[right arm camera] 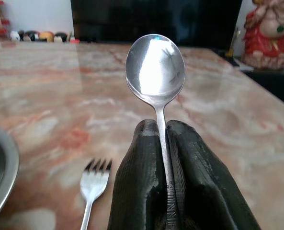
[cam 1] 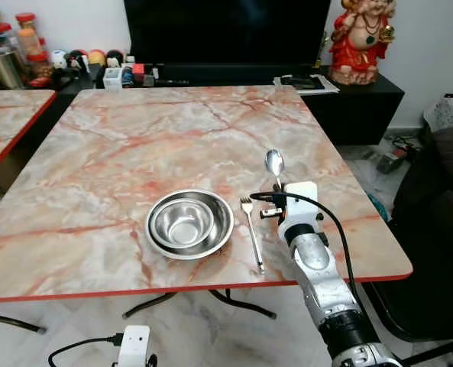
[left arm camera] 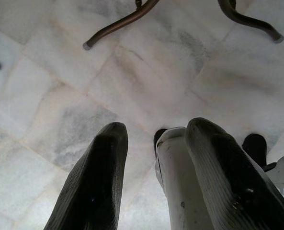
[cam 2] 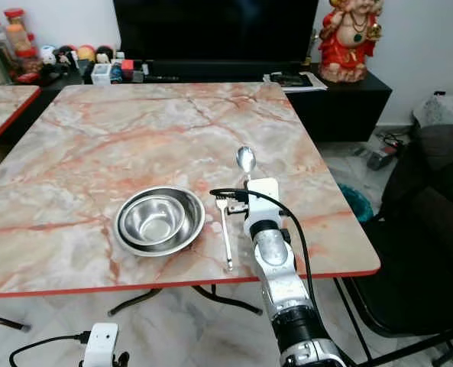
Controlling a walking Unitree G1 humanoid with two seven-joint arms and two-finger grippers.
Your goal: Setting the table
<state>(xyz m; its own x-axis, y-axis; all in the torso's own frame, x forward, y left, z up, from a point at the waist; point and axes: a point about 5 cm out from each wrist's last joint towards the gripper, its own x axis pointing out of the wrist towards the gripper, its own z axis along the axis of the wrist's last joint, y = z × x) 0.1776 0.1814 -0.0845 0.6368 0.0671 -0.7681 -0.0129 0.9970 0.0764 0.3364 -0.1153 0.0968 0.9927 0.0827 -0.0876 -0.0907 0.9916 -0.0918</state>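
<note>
Right claw (right arm camera: 163,158) pinches spoon (right arm camera: 155,64); fork (cam 1: 252,232), bowl (cam 1: 189,222) alongside

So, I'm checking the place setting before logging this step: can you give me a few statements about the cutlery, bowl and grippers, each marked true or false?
1. The right gripper is shut on the spoon. True.
2. The fork lies left of the steel bowl. False: it lies to the bowl's right, on the table.
3. The spoon's bowl points away from the robot, toward the far edge. True.
4. The left gripper holds a knife. False: it hangs open over the floor, holding nothing.
5. The fork sits inside the bowl. False: it lies flat on the tabletop beside it.
</note>
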